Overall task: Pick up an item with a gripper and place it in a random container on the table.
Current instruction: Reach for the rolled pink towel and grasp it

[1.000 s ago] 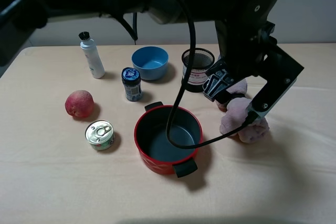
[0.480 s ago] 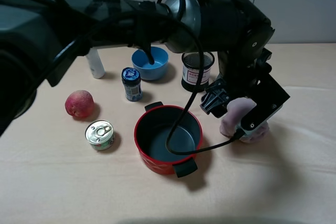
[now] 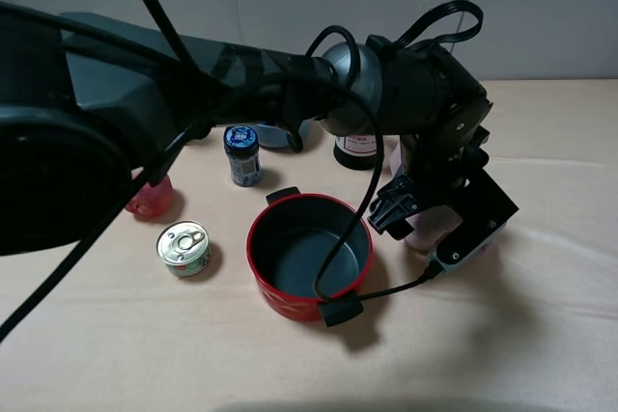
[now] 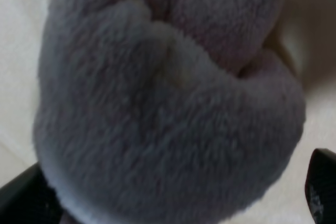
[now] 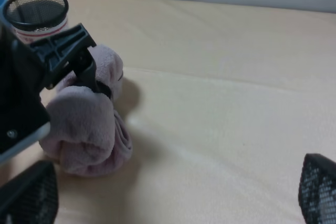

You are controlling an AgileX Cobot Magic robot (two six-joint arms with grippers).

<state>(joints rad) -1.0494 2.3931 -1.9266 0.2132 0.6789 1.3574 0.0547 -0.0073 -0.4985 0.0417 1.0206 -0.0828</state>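
The pale pink rolled towel [image 3: 427, 231] lies on the table [image 3: 541, 315] just right of the red pot [image 3: 309, 256]. My left arm reaches across the middle. Its gripper [image 3: 432, 226] is down over the towel, one finger on each side. In the left wrist view the towel [image 4: 168, 93] fills the picture and the open gripper [image 4: 168, 203] shows only dark fingertips [image 4: 21, 198] at the corners. The right wrist view shows the towel [image 5: 84, 129] with the left gripper [image 5: 65, 56] on it. My right gripper [image 5: 173, 198] is open and empty, right of the towel.
A tin can [image 3: 183, 246] and a partly hidden peach [image 3: 150, 198] lie left of the pot. A blue-lidded jar [image 3: 242, 151] stands behind it. The mesh pen cup [image 5: 35, 8] stands just behind the towel. The left arm hides the back of the table.
My left arm has come down. Its gripper has sunk onto the towel, and the arm now hides the white bottle and most of the blue bowl.
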